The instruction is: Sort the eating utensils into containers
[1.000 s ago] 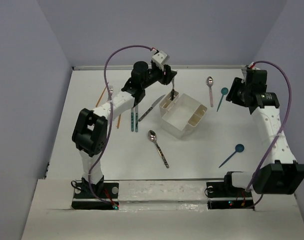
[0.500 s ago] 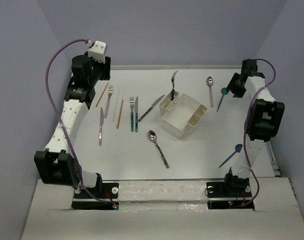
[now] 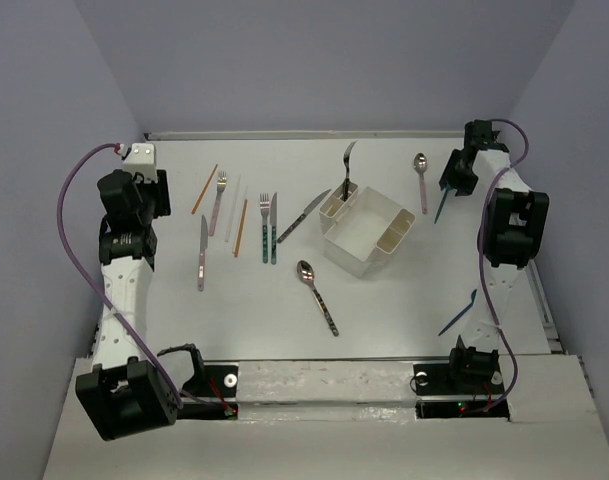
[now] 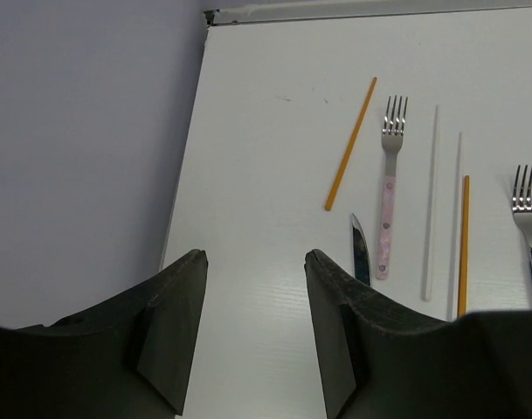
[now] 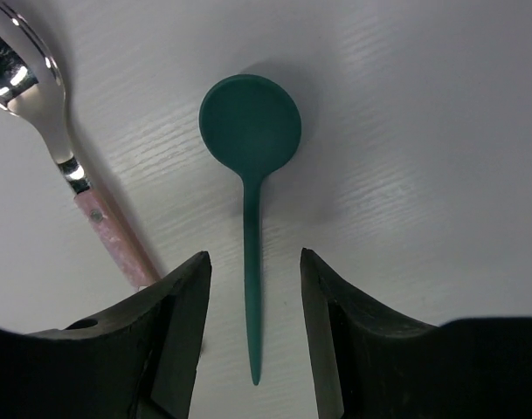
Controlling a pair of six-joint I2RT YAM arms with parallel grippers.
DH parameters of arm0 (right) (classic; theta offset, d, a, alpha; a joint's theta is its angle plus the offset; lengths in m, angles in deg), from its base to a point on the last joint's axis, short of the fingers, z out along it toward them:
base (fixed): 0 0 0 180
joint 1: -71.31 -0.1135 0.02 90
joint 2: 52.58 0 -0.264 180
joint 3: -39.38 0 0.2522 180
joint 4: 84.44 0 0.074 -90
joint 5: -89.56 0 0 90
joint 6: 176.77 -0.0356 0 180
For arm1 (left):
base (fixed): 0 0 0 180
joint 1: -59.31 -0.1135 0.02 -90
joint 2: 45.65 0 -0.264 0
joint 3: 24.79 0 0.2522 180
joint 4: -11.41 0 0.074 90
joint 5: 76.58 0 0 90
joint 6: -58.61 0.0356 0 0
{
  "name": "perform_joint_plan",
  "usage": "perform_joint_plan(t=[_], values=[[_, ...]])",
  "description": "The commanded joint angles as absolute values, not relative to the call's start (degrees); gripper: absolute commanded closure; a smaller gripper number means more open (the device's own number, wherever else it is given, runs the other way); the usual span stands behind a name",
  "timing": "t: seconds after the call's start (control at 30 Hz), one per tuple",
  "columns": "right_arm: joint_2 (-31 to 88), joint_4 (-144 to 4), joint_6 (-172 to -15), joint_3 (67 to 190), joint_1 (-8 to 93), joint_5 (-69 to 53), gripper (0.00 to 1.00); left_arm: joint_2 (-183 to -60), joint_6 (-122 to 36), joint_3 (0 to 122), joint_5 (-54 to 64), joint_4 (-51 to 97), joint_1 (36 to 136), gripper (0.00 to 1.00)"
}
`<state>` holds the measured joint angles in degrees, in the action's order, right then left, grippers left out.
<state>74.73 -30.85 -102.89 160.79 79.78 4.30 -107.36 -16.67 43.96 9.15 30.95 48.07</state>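
The white caddy [image 3: 367, 236] stands mid-table with one utensil [image 3: 346, 168] upright in its left end slot. My left gripper [image 3: 152, 194] is open and empty at the table's left edge [image 4: 255, 255]. To its right lie an orange chopstick [image 4: 350, 144], a pink-handled fork [image 4: 389, 188], a knife [image 4: 360, 253] and white chopsticks [image 4: 431, 201]. My right gripper [image 3: 456, 176] is open at the far right [image 5: 252, 257]. Its fingers straddle the handle of a teal spoon [image 5: 251, 131] without touching it. A pink-handled spoon [image 5: 69, 166] lies beside that.
A teal-handled fork and knife, a dark-handled knife [image 3: 302, 216], a dark-handled spoon [image 3: 316, 295], a pink-handled knife [image 3: 202, 250] and a second orange chopstick [image 3: 240, 227] lie left of and before the caddy. A second teal spoon [image 3: 459, 315] lies near right. Walls close in left and right.
My left arm swung from the caddy's slot out to the table's left edge, leaving the utensil upright in the slot. My right arm reached back and lowered over the teal spoon.
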Motion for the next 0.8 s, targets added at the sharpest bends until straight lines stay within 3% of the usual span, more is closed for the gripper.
perform_joint_plan(t=[0.0,0.17,0.23,0.27,0.43,0.63,0.77], values=[[78.5,-30.0,-103.1,165.5,78.7,5.5,0.49,-104.2,-17.6,42.1,8.5,28.2,46.9,0.4],[82.9,-27.3,-101.5,167.7,78.1,9.2,0.53,-104.3,-19.2,41.7,7.7,27.7,45.5,0.4],[84.1,-26.6,-101.4,167.5,77.5,10.0,0.63,-104.4,-19.7,41.8,7.4,27.6,45.2,0.4],[84.0,-26.5,-101.9,166.4,77.5,10.5,0.75,-104.4,-19.9,41.8,7.2,27.6,44.9,0.4],[80.5,-28.2,-101.6,164.0,77.5,12.4,1.0,-104.6,-20.5,42.3,6.9,27.8,44.0,0.4],[71.0,-34.1,-101.1,161.4,77.5,14.8,1.0,-104.3,-21.2,42.4,6.3,27.5,43.2,0.4],[53.8,-46.1,-99.6,152.7,77.5,11.4,1.0,-103.7,-22.0,41.9,5.7,26.6,42.7,0.4]])
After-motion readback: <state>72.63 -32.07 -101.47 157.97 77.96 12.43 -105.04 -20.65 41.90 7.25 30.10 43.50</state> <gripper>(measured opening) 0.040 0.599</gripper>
